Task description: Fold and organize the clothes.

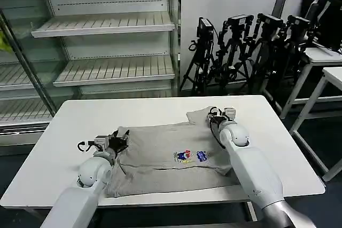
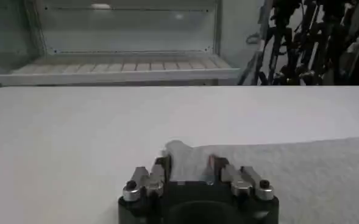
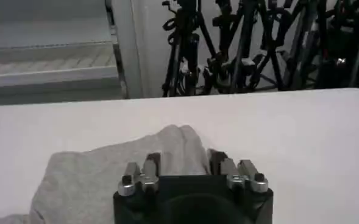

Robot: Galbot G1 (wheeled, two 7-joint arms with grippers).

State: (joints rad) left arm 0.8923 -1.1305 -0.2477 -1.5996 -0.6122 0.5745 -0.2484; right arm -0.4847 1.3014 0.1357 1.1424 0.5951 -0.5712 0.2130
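Note:
The clothes are one light grey T-shirt [image 1: 160, 156] lying flat on the white table [image 1: 133, 111], its small multicoloured print [image 1: 191, 156] facing up. My left gripper [image 1: 120, 141] sits low at the shirt's far left corner. In the left wrist view that gripper [image 2: 188, 167] is shut, its fingers either side of a raised point of the cloth [image 2: 301, 170]. My right gripper [image 1: 215, 115] is at the shirt's far right sleeve. It [image 3: 183, 161] is shut too, with a hump of the grey fabric [image 3: 88, 176] between its fingers.
Empty white shelving [image 1: 107, 25] stands behind the table at the left. A row of black tripods with cameras [image 1: 240, 52] stands at the back right. More white tables [image 1: 328, 57] are at the right. Bare tabletop lies beyond the shirt.

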